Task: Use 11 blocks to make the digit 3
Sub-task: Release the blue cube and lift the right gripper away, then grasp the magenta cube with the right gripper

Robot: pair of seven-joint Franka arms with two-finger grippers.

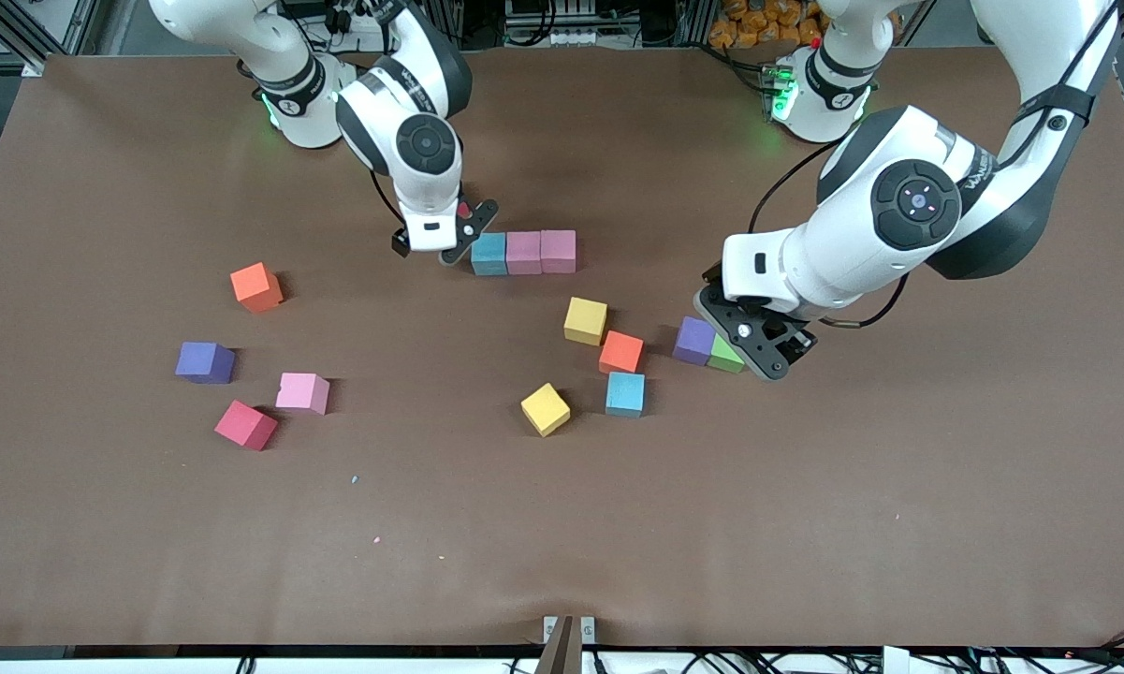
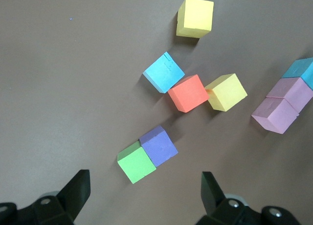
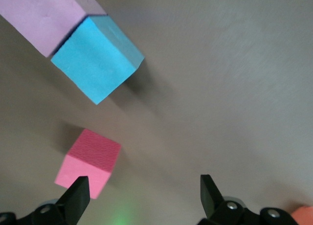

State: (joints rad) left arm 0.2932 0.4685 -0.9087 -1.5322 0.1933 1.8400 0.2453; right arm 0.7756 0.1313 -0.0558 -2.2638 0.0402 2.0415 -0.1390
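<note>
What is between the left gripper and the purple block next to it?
The green cube sits touching the purple block, on the side toward the open left gripper, so the fingers would meet it first. Nothing else intervenes.

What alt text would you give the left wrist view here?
The left claw hangs open and empty over a green cube touching a purple cube. Elsewhere on the brown table lie two yellow cubes, a light blue cube and an orange-red cube.

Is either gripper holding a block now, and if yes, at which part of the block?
Nothing is held. The left gripper is open over the green cube; the right gripper is open beside the row's blue block.
</note>
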